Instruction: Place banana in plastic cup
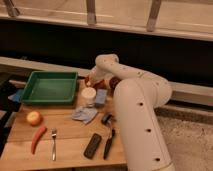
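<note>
My gripper [92, 80] hangs from the white arm [131, 100] at the back of the wooden table [70, 131], just right of the green tray's far corner. A small pale yellowish piece [89, 79] shows at the gripper's tip; it may be the banana, but I cannot tell whether it is held. A reddish bowl [111, 83] sits right behind the gripper, partly covered by the arm. The light-blue plastic cup is not visible; the arm hides that area.
A green tray [50, 88] is at back left. A cream-white cylinder [88, 94] and a pale blue box [101, 96] stand below the gripper. A cloth [84, 115], round fruit [34, 118], red pepper [37, 138], fork [53, 145], remote [92, 145] and black tool [108, 142] lie in front.
</note>
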`<action>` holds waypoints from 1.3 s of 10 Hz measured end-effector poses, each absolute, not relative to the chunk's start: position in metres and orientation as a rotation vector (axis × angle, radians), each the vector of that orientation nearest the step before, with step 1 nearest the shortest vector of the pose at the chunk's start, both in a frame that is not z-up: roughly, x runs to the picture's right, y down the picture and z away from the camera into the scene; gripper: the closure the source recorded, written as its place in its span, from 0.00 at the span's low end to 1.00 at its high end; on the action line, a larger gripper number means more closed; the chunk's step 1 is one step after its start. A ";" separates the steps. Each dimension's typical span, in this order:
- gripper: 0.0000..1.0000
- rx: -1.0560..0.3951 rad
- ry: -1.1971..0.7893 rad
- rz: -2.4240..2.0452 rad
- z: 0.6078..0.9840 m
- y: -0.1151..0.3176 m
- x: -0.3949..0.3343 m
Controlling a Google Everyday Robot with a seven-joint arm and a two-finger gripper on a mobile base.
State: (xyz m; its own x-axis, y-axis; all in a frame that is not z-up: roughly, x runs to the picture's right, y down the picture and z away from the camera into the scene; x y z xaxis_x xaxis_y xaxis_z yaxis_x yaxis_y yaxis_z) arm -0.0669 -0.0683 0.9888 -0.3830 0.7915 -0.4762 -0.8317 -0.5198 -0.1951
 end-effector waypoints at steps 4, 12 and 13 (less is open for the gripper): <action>1.00 -0.570 0.022 2.009 0.944 -0.106 -0.057; 1.00 -0.536 0.037 1.923 0.830 -0.101 0.018; 1.00 -0.534 0.077 1.935 0.817 -0.089 0.034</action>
State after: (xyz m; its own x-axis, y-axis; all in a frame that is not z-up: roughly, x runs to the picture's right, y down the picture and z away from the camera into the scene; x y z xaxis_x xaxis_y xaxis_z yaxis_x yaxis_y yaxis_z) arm 0.0341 -0.0893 0.8170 -0.3237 0.8578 -0.3993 -0.8869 -0.4221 -0.1878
